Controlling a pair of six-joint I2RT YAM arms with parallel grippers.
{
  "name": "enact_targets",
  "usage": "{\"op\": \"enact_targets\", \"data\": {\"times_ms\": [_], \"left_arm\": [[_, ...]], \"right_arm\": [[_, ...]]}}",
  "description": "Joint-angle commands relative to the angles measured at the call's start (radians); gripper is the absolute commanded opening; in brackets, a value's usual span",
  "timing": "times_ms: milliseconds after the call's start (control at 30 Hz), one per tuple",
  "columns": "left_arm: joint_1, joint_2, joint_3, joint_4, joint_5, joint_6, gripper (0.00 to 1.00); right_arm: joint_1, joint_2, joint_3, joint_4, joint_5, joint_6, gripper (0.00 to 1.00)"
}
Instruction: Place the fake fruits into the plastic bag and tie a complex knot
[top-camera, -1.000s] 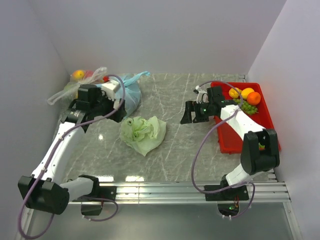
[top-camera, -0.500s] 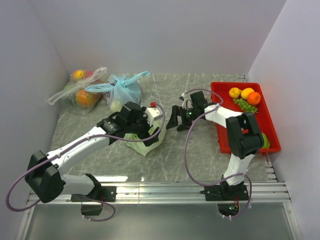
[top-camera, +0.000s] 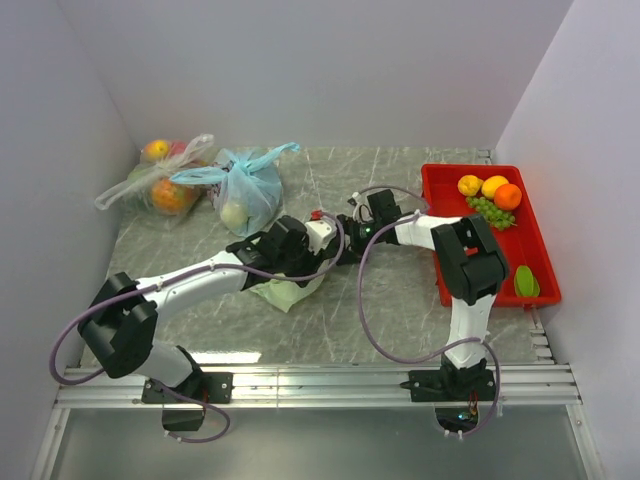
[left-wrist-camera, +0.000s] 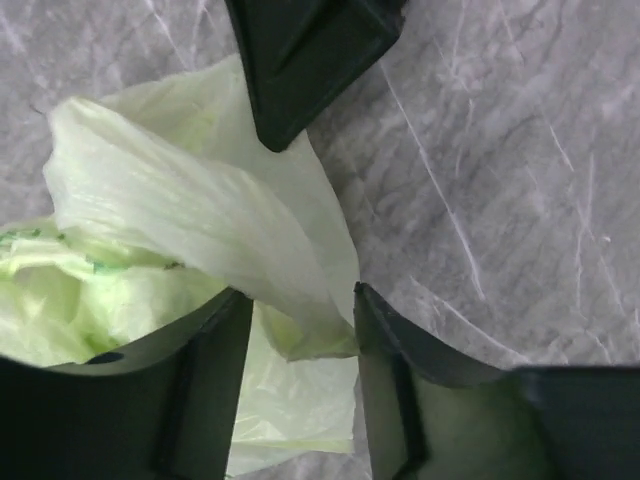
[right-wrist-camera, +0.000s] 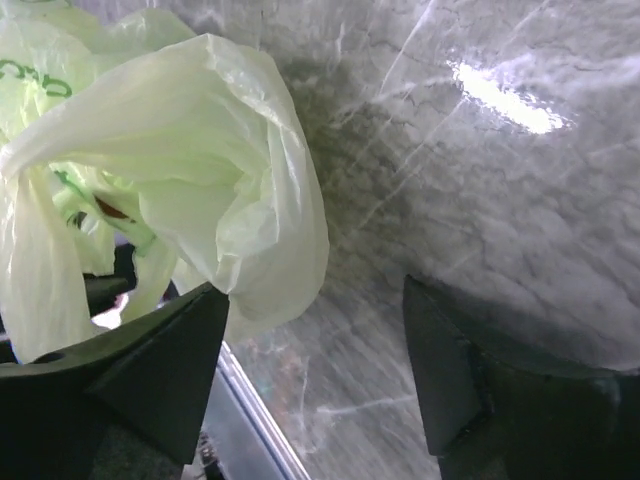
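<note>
On the marbled table (top-camera: 330, 310), the plastic bag (right-wrist-camera: 200, 130) bears green print too crumpled to read, a fold lying between the parted fingers of the left gripper (left-wrist-camera: 300, 300), the right gripper (right-wrist-camera: 312, 290) agape beside it.

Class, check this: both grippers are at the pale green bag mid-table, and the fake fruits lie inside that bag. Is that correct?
No. The left gripper and right gripper are at the pale green bag, but the fake fruits lie in the red tray on the right, as the top view shows.
</note>
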Motion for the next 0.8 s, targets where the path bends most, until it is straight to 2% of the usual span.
{"op": "enact_targets", "data": {"times_ms": [0, 33, 100, 133, 167, 300, 400, 533, 700, 767], "left_arm": [[0.008, -0.016, 0.075, 0.009, -0.058, -0.053, 0.49], [0.01, -0.019, 0.088, -0.002, -0.056, -0.056, 0.39], [0.04, -0.019, 0.132, -0.031, -0.038, -0.088, 0.28], [0.057, -0.019, 0.15, -0.071, -0.02, -0.102, 0.16], [0.098, -0.024, 0.193, -0.088, -0.003, -0.131, 0.1], [0.264, -0.069, 0.27, -0.125, 0.187, -0.224, 0.02], [0.407, -0.079, 0.307, -0.137, 0.272, -0.31, 0.0], [0.598, -0.068, 0.299, -0.11, 0.274, -0.379, 0.0], [0.74, 0.047, 0.307, -0.079, 0.293, -0.393, 0.0], [0.773, 0.096, 0.353, -0.088, 0.389, -0.366, 0.0]], "right_arm": [[0.011, 0.029, 0.013, 0.074, -0.036, 0.039, 0.68], [0.011, 0.023, 0.012, 0.083, -0.045, 0.039, 0.56], [0.009, 0.009, 0.006, 0.088, -0.055, 0.026, 0.42], [0.011, -0.003, 0.006, 0.083, -0.059, 0.012, 0.17], [0.008, -0.011, 0.01, 0.065, -0.058, -0.008, 0.02], [-0.018, -0.064, -0.011, -0.051, -0.036, -0.133, 0.0], [-0.043, -0.116, -0.014, -0.189, -0.001, -0.282, 0.0], [-0.107, -0.173, -0.049, -0.288, 0.079, -0.399, 0.0], [-0.191, -0.202, -0.048, -0.43, 0.125, -0.569, 0.0], [-0.202, -0.198, -0.015, -0.495, 0.137, -0.647, 0.0]]}}
